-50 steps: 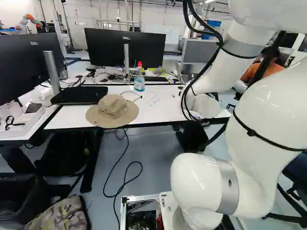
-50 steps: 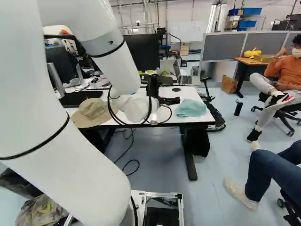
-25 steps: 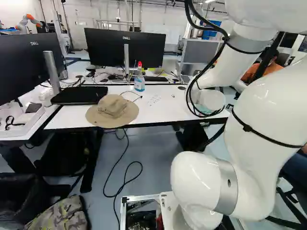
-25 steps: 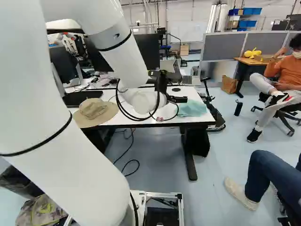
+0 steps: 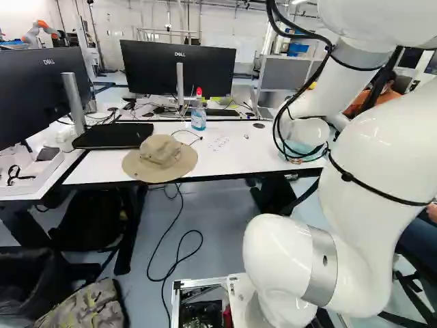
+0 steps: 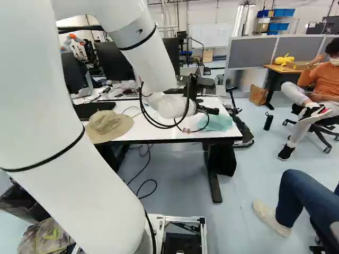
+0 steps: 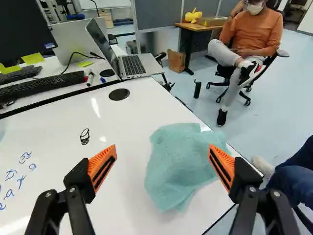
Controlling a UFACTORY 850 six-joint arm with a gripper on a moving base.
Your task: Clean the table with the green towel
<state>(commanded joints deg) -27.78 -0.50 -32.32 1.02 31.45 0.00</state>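
Towel [image 7: 178, 161]: rumpled; at counter [image 7: 122, 196] edge;
Fingers [image 6: 212, 111]: spread; towel ahead;
Hat [image 5: 160, 152]: at near edge; well apart from towel

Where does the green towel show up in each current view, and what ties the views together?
Left base view: the green towel, at the table's right end, partly hidden by the arm.
Right base view: right of the middle, beside the hand.
Wrist view: ahead of the open hand, between its fingers.
Shared landmark: the white table.
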